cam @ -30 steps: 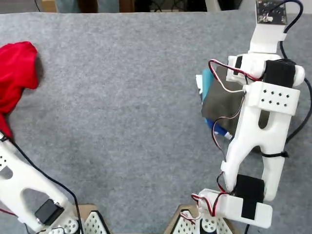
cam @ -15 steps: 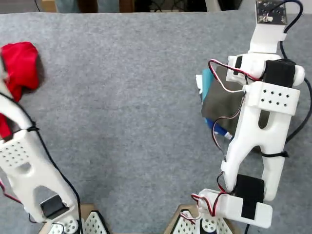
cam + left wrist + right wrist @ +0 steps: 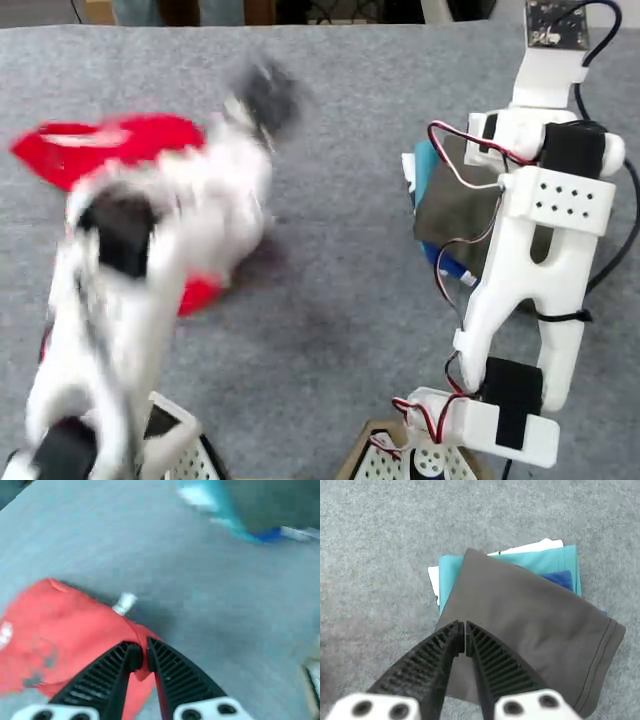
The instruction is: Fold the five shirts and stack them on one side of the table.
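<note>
Spanning the high view: grey felt table (image 3: 330,100).

Right arm (image 3: 540,250) stands over the table's right edge, above the stack (image 3: 440,200). Left arm (image 3: 170,260) is over the left half, blurred.

Stack, by the right edge: grey shirt (image 3: 520,630) folded on top, with teal shirt (image 3: 520,560), blue shirt (image 3: 560,578) and white shirt (image 3: 542,545) peeking out beneath. Four of five look folded and piled, as far as can be judged.

Red shirt (image 3: 60,635) is unfolded and rumpled, on the left half toward the far edge. Folding and stacking it is what seems left.

Left gripper (image 3: 141,655): jaws clenched on an edge of the red shirt.

Right gripper (image 3: 465,630): jaws pressed together with nothing between them, tips over the grey shirt's border. Whether they touch the cloth cannot be told.
</note>
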Controlling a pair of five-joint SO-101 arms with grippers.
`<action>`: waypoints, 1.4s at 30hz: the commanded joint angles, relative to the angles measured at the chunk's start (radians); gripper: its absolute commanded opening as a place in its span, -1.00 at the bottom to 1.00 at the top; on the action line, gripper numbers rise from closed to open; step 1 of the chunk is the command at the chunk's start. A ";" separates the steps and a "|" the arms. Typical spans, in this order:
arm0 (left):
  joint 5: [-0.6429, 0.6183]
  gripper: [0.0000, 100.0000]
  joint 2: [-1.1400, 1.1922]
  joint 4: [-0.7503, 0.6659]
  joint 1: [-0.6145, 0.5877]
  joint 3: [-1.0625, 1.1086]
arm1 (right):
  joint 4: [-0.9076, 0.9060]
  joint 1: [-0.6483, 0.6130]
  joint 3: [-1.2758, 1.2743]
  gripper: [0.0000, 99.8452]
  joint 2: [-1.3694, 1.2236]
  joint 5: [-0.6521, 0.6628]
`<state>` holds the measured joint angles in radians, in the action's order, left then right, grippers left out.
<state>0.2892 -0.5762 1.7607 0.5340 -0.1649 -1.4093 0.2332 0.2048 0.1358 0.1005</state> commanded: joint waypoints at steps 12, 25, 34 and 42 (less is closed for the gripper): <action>0.138 -0.94 -0.618 0.003 -0.529 0.306 | 0.114 -0.275 0.054 -0.95 -0.125 -0.012; 0.368 -0.94 -0.692 -0.420 -1.646 0.705 | 0.087 -0.672 0.059 -0.58 -0.435 -0.075; 0.302 -0.94 -0.700 -0.758 -1.715 1.006 | -0.012 -0.856 0.206 -0.64 -0.588 -0.124; 0.302 -0.94 -0.700 -0.755 -1.721 1.053 | -0.014 -0.944 0.461 -0.64 -0.857 -0.123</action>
<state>0.6084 -1.2589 1.0257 -1.1738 0.8907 -1.4154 -0.6843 0.5485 -0.6467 -0.0207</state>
